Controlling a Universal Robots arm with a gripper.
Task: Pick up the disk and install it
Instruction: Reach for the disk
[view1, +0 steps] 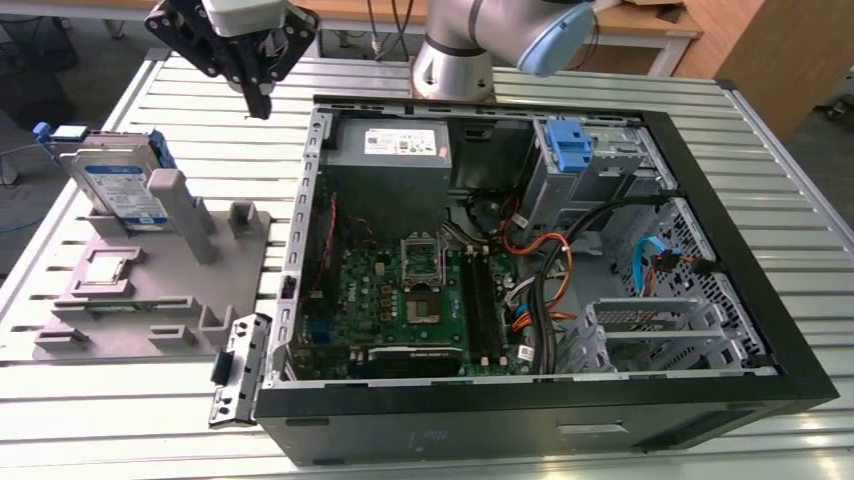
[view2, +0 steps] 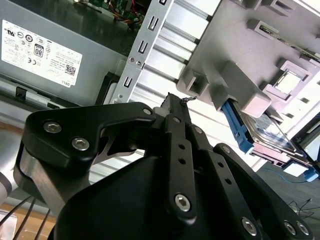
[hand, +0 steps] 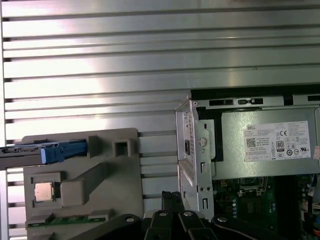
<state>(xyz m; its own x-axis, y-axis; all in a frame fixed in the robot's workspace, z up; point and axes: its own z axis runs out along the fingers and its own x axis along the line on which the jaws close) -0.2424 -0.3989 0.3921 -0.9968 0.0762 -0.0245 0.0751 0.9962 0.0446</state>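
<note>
Above the slatted aluminium table (view1: 107, 400), the black gripper (view1: 256, 103) hovered empty, fingers pinched together. Silver-grey hard disk in blue carrier frame (view1: 118, 185) stood upright in the grey moulded fixture (view1: 174, 290), well apart from it. Approach step, I'd judge; pickup needed the fingers spread first. Open black computer case (view1: 534, 430): blue-latched drive bay (view1: 570, 145) looked vacant, hard to confirm.

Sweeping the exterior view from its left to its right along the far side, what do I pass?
the disk → the gripper → the power supply → the blue drive-bay latch
</note>
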